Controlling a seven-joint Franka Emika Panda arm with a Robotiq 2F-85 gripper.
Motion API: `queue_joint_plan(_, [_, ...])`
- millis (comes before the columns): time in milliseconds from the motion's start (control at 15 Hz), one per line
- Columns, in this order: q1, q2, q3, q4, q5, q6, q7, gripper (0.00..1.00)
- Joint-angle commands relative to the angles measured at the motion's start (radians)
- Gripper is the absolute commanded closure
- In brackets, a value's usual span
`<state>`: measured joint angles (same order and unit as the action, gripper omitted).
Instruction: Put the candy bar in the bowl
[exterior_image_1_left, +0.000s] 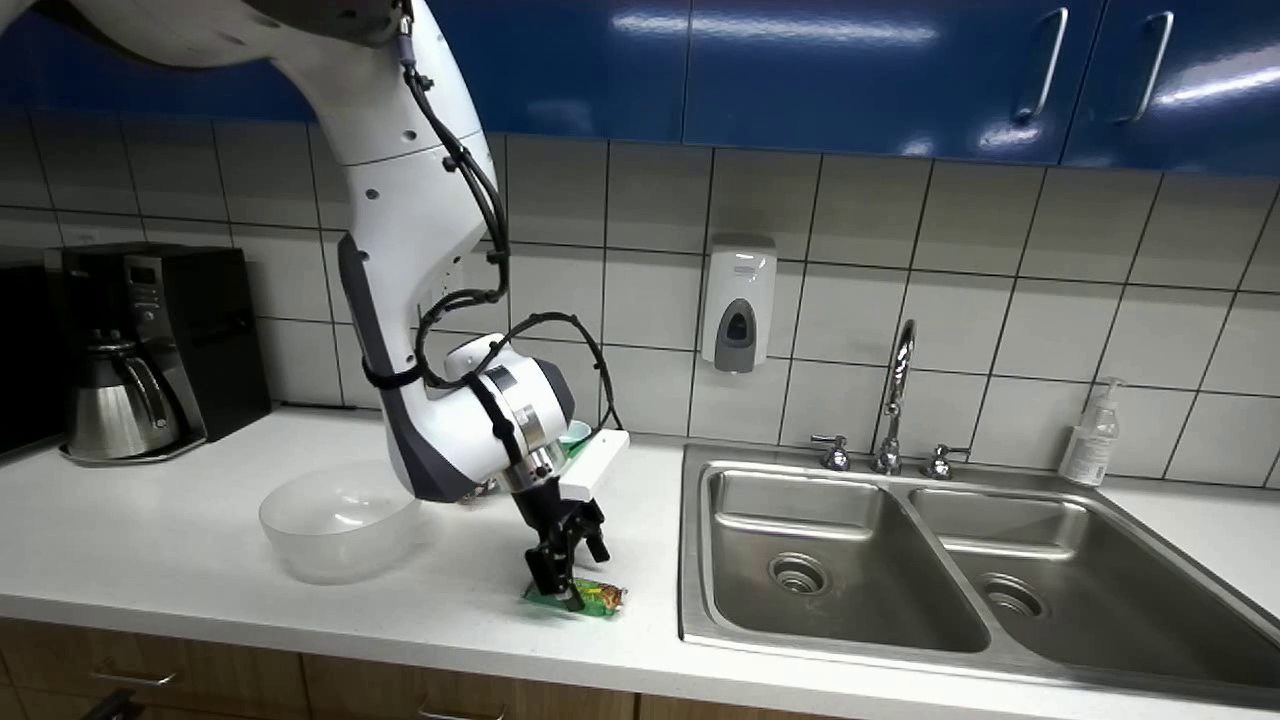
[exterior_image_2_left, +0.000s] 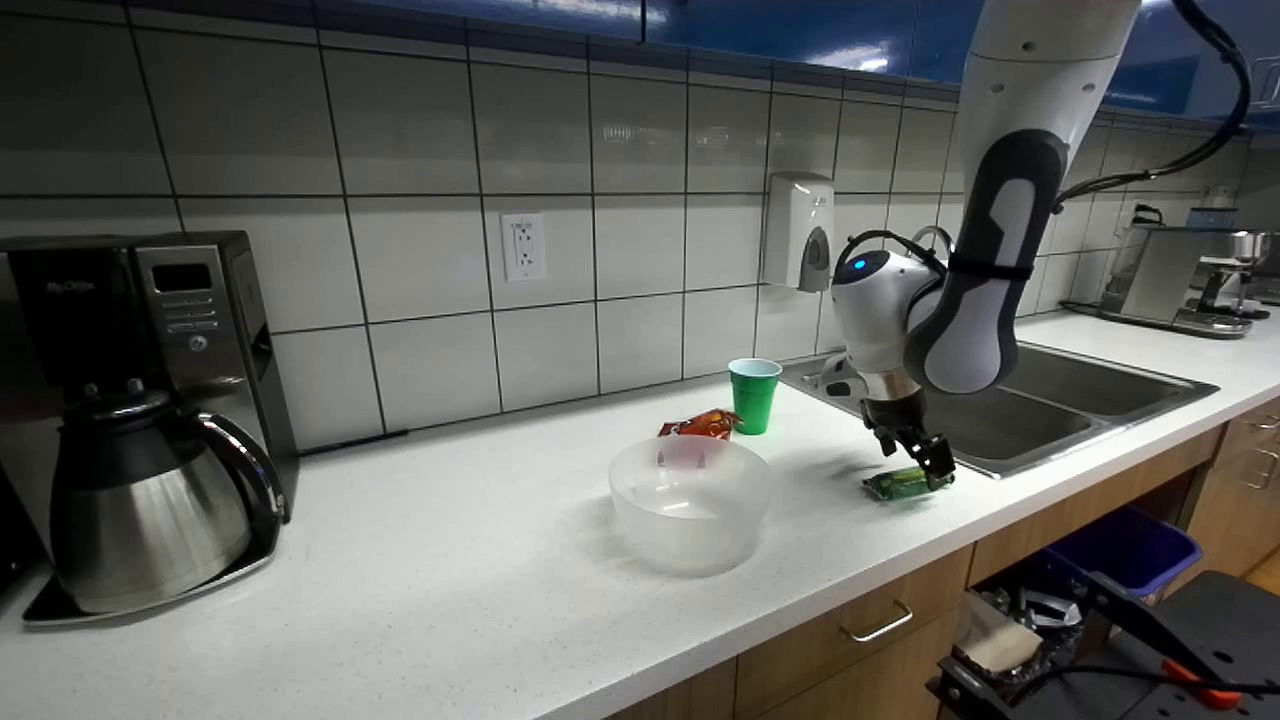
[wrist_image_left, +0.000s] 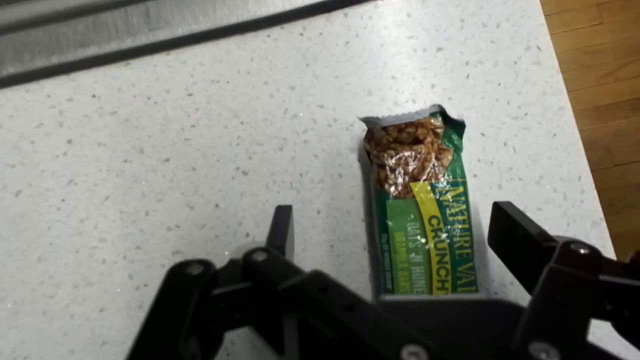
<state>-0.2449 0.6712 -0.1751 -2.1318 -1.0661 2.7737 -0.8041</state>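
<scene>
A: L to R pls; what's in an exterior view?
B: Far L, drip coffee maker (exterior_image_2_left: 190, 345) w/ steel carafe (exterior_image_2_left: 150, 520); well apart from it, translucent plastic bowl (exterior_image_2_left: 690, 545), upright on the speckled white counter (exterior_image_2_left: 430, 560); behind that, red-orange snack pkt (exterior_image_2_left: 700, 425), & just beside the pkt a green cup (exterior_image_2_left: 755, 400), upright; can't tell if those two touch; soap dispenser (exterior_image_2_left: 795, 230) on the tiled wall (exterior_image_2_left: 420, 250).
A: Then?
B: Nature Valley Oats 'n Honey granola bar (wrist_image_left: 420, 220); lies flat on the counter btwn bowl & sink (exterior_image_2_left: 1020, 430), near the sink, well apart from the bowl; wrapper text faces up; one end hidden behind the Robotiq gripper (wrist_image_left: 392, 227) in wrist view.
A: & that gripper's state?
B: Low over the bar; fingers (wrist_image_left: 282, 230) spread wide, one each side; strip of counter shows btwn bar & each fingertip, slimmer on the side toward the counter's edge.
A: Rest, to the R?
B: Sink, w/ two basins; blue bin (exterior_image_2_left: 1130, 555) below counter lvl; espresso machine (exterior_image_2_left: 1165, 285), far R.
</scene>
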Motion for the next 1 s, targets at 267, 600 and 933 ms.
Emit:
queue_joint_plan(267, [-0.078,0.026,0.081,0.038,0.127,-0.005,-0.096,0.35])
queue_joint_plan(600, [-0.086,0.023,0.088,0.041,0.221,-0.014,-0.161,0.72])
queue_joint_plan(933, [-0.083,0.000,0.079,0.021,0.287,-0.020,-0.182,0.83])
